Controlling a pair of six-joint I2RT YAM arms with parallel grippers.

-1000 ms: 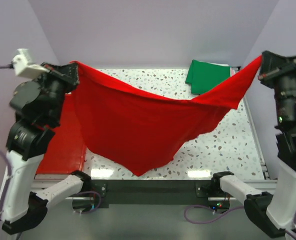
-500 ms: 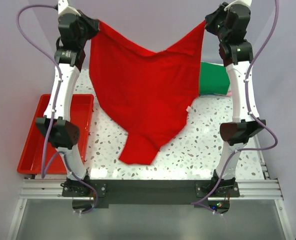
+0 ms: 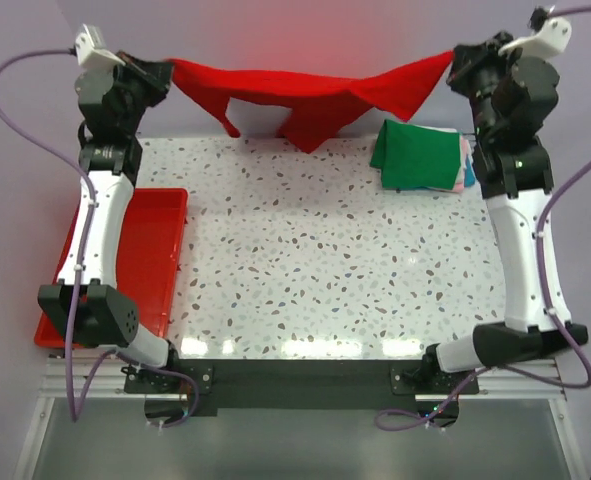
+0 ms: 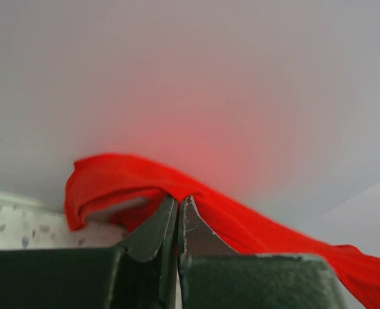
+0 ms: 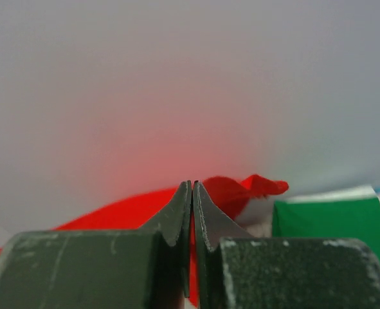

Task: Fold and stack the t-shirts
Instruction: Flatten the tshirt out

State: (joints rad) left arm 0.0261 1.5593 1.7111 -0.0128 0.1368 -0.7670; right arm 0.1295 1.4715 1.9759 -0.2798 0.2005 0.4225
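**Red shirt stretched between two raised arms at the far edge of the table**

Both arms stand tall and reach away from their bases toward the back wall. The left arm rises along the left side of the speckled white table, above the rigid red plastic tray. The right arm mirrors it along the right side. Each wrist turns inward, so the two grippers face each other across the far edge.

The left gripper is pinched tight on one end of the bright red cloth t-shirt. In the left wrist view its fingers meet with red cloth bunched at the tips. The right gripper is likewise clamped on the other end, and in its wrist view the fingers are pressed together with cloth between them.

The shirt hangs between the two grippers as a shallow sagging band, held in the air against the pale wall. Loose folds droop from its middle down to the table's far edge.

Below the right gripper, in the table's far right corner, lies a folded green t-shirt. Folded edges in pink, white and teal show at its right side.
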